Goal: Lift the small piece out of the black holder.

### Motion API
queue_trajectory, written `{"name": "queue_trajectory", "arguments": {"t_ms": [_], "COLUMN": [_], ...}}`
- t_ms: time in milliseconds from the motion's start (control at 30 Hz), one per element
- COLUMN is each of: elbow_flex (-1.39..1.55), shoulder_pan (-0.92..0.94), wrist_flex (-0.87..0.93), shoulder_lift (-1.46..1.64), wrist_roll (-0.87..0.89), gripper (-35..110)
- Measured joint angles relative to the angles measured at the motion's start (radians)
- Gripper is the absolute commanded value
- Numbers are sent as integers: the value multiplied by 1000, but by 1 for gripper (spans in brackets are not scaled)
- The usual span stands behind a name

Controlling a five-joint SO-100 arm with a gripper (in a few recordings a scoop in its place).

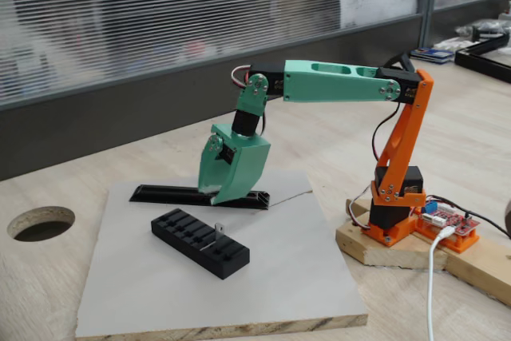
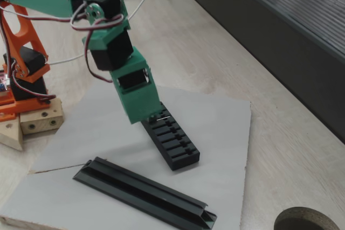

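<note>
Gripper (image 1: 226, 197) above black holder (image 1: 200, 242) | jaws: cannot tell | small piece (image 1: 218, 231) upright in slot

Two opposite oblique fixed views share the grey board (image 1: 279, 277).

matte black slotted holder (image 1: 200, 243), silver-grey small piece (image 1: 219, 231), green-and-orange arm (image 1: 343, 81), pale grey board (image 1: 303, 277)

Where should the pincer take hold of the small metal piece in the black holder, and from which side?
Grip the upright tab of the small piece, probably from above: it stands out of a slot in the black holder, its lower part sunk inside.
</note>
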Motion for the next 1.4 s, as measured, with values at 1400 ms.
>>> {"name": "queue_trajectory", "arguments": {"t_ms": [1400], "elbow_flex": [64], "shoulder_pan": [-100], "wrist_flex": [-8], "shoulder_lift": [-156], "wrist_roll": [3], "gripper": [31]}}
